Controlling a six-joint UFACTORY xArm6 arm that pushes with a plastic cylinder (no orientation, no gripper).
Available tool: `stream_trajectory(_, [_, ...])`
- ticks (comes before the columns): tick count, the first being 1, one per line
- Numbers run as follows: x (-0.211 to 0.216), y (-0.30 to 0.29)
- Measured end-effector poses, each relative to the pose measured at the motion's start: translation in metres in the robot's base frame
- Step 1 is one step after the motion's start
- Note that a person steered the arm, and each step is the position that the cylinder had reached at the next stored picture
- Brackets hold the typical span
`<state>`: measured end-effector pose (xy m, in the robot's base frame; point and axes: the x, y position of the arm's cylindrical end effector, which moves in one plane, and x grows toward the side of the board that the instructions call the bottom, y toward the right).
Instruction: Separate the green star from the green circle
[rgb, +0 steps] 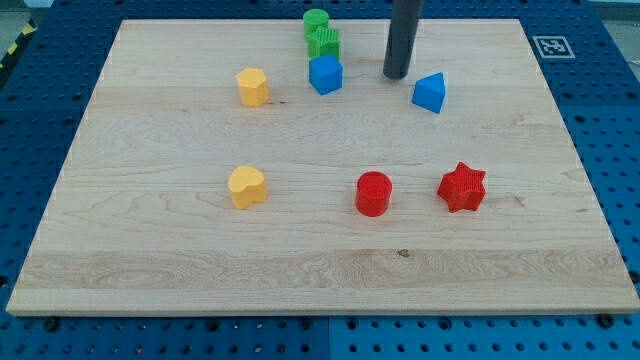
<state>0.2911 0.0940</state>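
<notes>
Two blue blocks (326, 74) (430, 93), two yellow (253, 87) (246, 186), two red (373, 193) (462, 187).

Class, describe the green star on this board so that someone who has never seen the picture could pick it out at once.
Look along the wooden board's top edge, just left of the dark rod whose tip rests on the wood. Two green blocks touch there; the green star is the lower one, directly above a blue block. Its ridged, notched outline sets it apart from the smooth, round green circle behind it.
</notes>
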Motion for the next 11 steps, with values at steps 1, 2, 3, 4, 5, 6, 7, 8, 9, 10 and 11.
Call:
stream_trajectory(1, [-0.036,-0.015])
stream_trajectory(2, [-0.074,-0.042])
stream_trajectory(3, [-0.082,-0.047])
stream_trajectory(4, [-0.083,-0.070])
stream_trajectory(5, [-0.083,-0.096])
stream_trajectory(6, [-0.083,-0.099])
stream_trajectory(7, [-0.079,-0.099])
stream_trajectory(8, [-0.064,-0.105])
stream_trajectory(9, [-0.053,-0.106])
stream_trajectory(10, [-0.042,-0.106])
stream_trajectory(11, [-0.024,-0.101])
